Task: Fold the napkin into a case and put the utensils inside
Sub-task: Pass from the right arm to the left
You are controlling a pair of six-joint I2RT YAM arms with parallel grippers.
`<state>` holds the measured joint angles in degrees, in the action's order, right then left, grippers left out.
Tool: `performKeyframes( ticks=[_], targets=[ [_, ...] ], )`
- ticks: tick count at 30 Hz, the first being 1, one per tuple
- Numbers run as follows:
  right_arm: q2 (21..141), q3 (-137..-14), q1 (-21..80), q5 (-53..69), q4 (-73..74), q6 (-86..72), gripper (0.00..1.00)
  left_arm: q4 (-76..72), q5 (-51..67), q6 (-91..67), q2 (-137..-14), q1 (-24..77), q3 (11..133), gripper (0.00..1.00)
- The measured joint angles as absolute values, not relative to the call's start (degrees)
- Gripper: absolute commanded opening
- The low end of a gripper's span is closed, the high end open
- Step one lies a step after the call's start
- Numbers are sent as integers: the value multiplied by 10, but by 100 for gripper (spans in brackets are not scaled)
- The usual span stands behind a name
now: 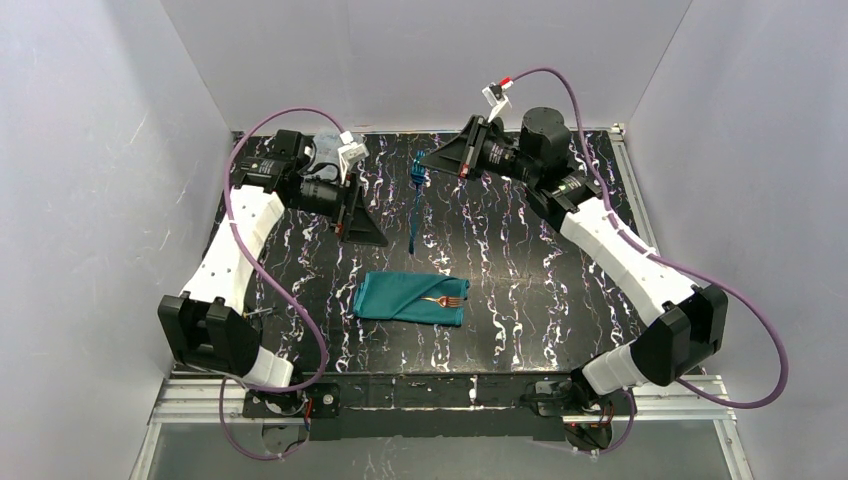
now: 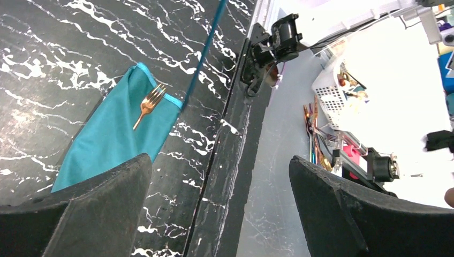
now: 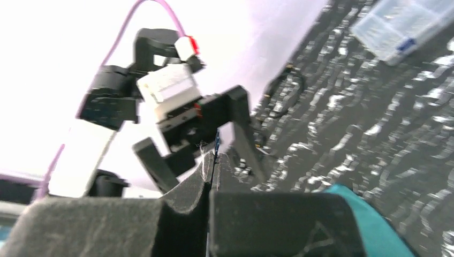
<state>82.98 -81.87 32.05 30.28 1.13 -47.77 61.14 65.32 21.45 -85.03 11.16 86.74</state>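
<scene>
The napkin (image 1: 400,296) lies folded as a flat teal case at the table's middle, also seen in the left wrist view (image 2: 110,142). A copper fork (image 1: 447,300) rests on its right end, tines at the hem (image 2: 150,103). My right gripper (image 1: 432,160) is raised at the back, shut on the head of a thin blue utensil (image 1: 415,205) whose handle hangs down toward the case. In the right wrist view the jaws (image 3: 212,160) meet on its blue tip (image 3: 217,143). My left gripper (image 1: 362,228) hovers open left of the hanging utensil, nothing between its fingers (image 2: 96,203).
A clear plastic compartment box (image 3: 404,24) sits on the black marbled table (image 1: 530,270) at the back. White walls enclose three sides. Beyond the near table edge (image 2: 230,134) lie a white basket (image 2: 332,96) and loose clutter.
</scene>
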Motion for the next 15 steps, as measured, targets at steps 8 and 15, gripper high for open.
performKeyframes(
  ticks=[8,15],
  targets=[
    [829,-782,342,326,-196,-645,1,566,682,178,-846,134,834,99],
    [837,-780,362,321,-297,-713,1,546,683,166,-833,137,819,66]
  ],
)
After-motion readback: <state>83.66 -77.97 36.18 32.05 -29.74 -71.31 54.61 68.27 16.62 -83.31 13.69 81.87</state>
